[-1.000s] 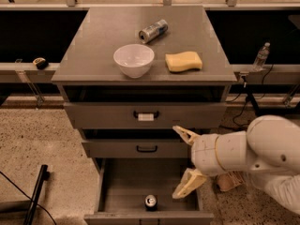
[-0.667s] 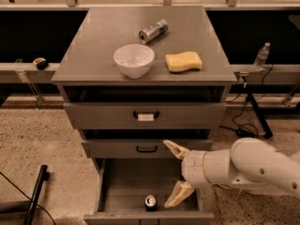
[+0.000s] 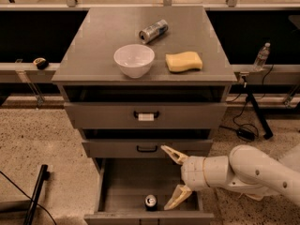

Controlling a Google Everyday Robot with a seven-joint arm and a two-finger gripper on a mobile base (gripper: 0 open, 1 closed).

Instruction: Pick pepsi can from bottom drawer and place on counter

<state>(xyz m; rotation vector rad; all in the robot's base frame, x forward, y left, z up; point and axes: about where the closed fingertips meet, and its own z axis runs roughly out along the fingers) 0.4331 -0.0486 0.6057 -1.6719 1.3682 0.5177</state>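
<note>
Soda first: pepsi can (image 3: 150, 202) upright inside the bottom drawer (image 3: 100, 191), close against the middle of its front wall, silver top facing up. Bottom drawer standing wide open toward the camera, plain grey inside.

Gripper (image 3: 164, 177) over the right half of the bottom drawer, reaching in from the drawer's right on a thick white arm (image 3: 248, 170). Claw spread wide, gripping nothing. One tan finger (image 3: 174, 154) up at the back of the bottom drawer, its tip in front of the middle drawer (image 3: 112, 148). Other finger slanting down toward the bottom drawer's front wall, tip just right of the pepsi can; contact between tip and can impossible to judge.

Directly above the bottom drawer, middle drawer with a black handle, then top drawer (image 3: 187, 116) with a black handle and a small white label.

Higher again above the bottom drawer, counter (image 3: 103, 36) carrying three things: white bowl (image 3: 134, 59) roughly over the drawer's middle, yellow sponge (image 3: 183, 61) over its right side, silver can (image 3: 153, 30) lying on its side farther back.

Beyond and right of the bottom drawer, small water bottle (image 3: 260, 56) upright on a ledge, black cable (image 3: 241, 131) on the speckled floor below it. Left of the bottom drawer, black bar (image 3: 35, 196) slanting across the floor.
</note>
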